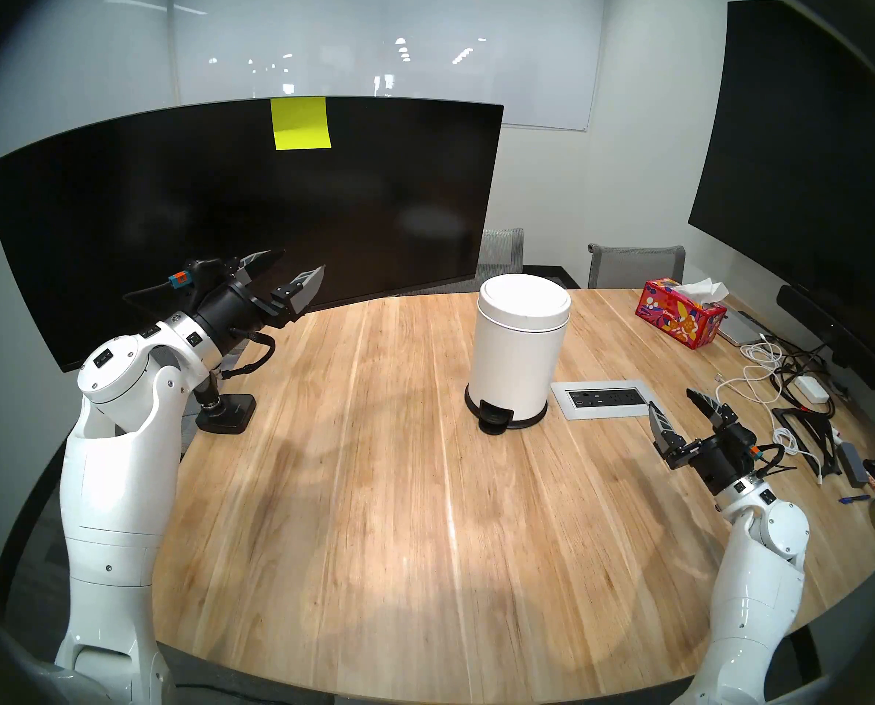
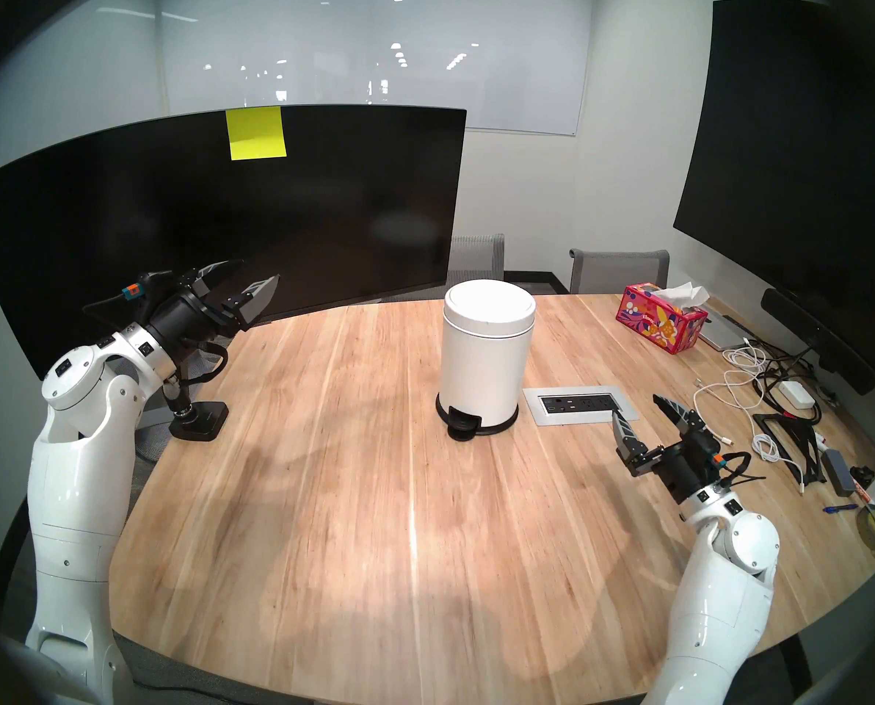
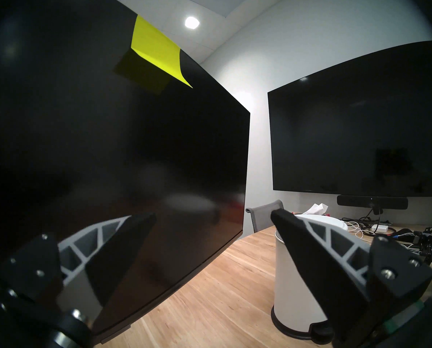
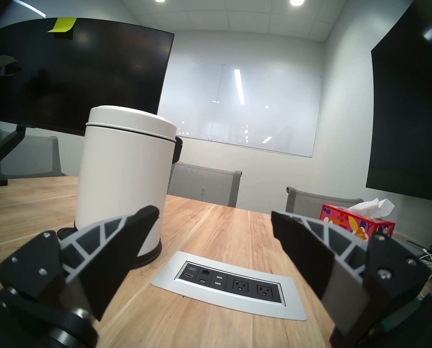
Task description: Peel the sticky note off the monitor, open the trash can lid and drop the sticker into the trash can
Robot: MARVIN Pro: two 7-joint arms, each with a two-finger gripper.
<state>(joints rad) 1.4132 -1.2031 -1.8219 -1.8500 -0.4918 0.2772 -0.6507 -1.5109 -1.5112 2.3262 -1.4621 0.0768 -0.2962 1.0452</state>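
A yellow-green sticky note (image 1: pixel 300 123) sticks at the top edge of the wide curved monitor (image 1: pixel 222 215); its lower edge curls away from the screen in the left wrist view (image 3: pixel 157 52). My left gripper (image 1: pixel 300 270) is open and empty, low in front of the screen, well below the note. The white trash can (image 1: pixel 519 360) stands mid-table with its lid (image 1: pixel 524 299) closed and its pedal (image 1: pixel 494 415) facing me. My right gripper (image 1: pixel 672 401) is open and empty, to the right of the can, above the table.
A silver power-outlet plate (image 1: pixel 600 398) is set in the wooden table (image 1: pixel 374 485) beside the can. A red tissue box (image 1: pixel 682 315), cables and adapters (image 1: pixel 791 383) lie at the right. A big flat black screen (image 1: pixel 806 154) hangs on the right wall. The monitor stand base (image 1: pixel 227 414) sits at the left.
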